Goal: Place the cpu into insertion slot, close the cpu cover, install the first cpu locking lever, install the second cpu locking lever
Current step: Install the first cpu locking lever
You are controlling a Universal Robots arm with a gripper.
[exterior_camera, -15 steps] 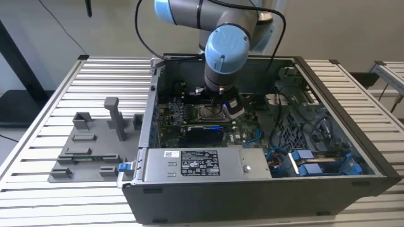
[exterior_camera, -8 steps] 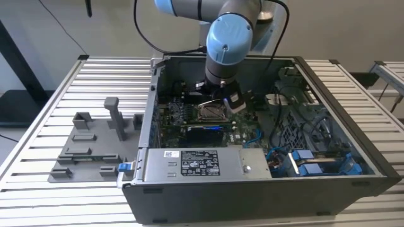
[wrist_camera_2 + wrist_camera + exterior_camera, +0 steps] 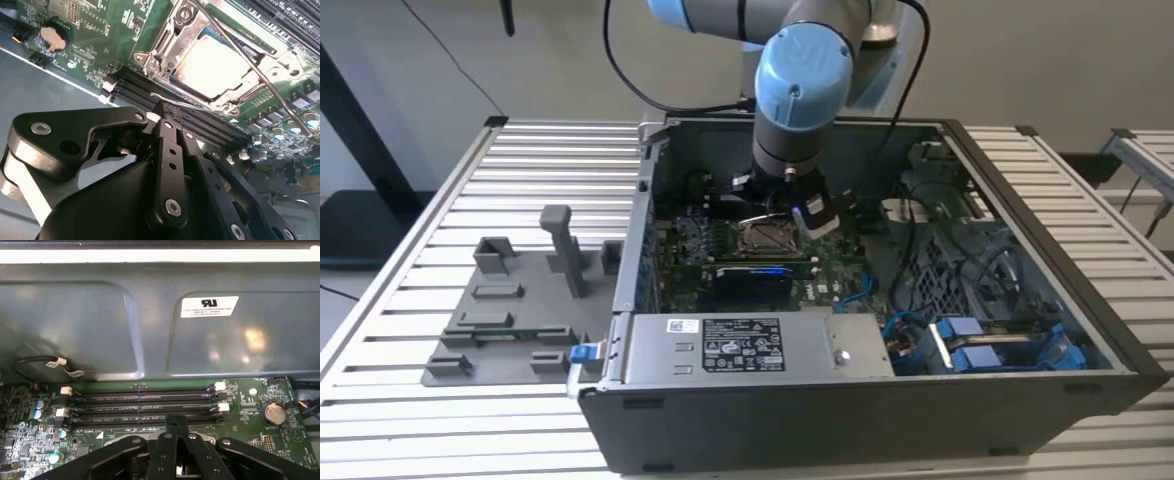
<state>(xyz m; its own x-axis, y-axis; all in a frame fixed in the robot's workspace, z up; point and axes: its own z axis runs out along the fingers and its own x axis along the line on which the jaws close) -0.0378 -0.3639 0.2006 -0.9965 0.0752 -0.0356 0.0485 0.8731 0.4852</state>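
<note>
Showing the arm lowered into the open computer case (image 3: 1041,400), with the gripper (image 3: 167,112) poised beside the insertion slot (image 3: 220,60) on the green motherboard (image 3: 100,30). In the second wrist view the fingers (image 3: 170,150) are pressed together at the tip with nothing between them, so the gripper is closed and empty. The cpu (image 3: 217,62), its pale metal face up, already lies seated in the slot, and the cpu cover (image 3: 177,37) lies flat around it as a silvery frame. Two thin locking levers (image 3: 235,45) cross over the frame; one rod slopes away across the socket's right side, and whether either is hooked under its catch cannot be told. The gripper tip stands just beside the black memory slots (image 3: 145,402), between them and the socket's near edge.

Judged from this, the lever step is in hand. Doing it well calls for pressing with the closed tip on the rod itself, not on the cover or chip, sweeping it down and sideways under its tab in one steady arc. The neighbouring memory slots and small capacitors (image 3: 300,120) leave little room for a slip.

In the exterior view the socket sits mid-board, beyond the power-supply box (image 3: 734,345).
</note>
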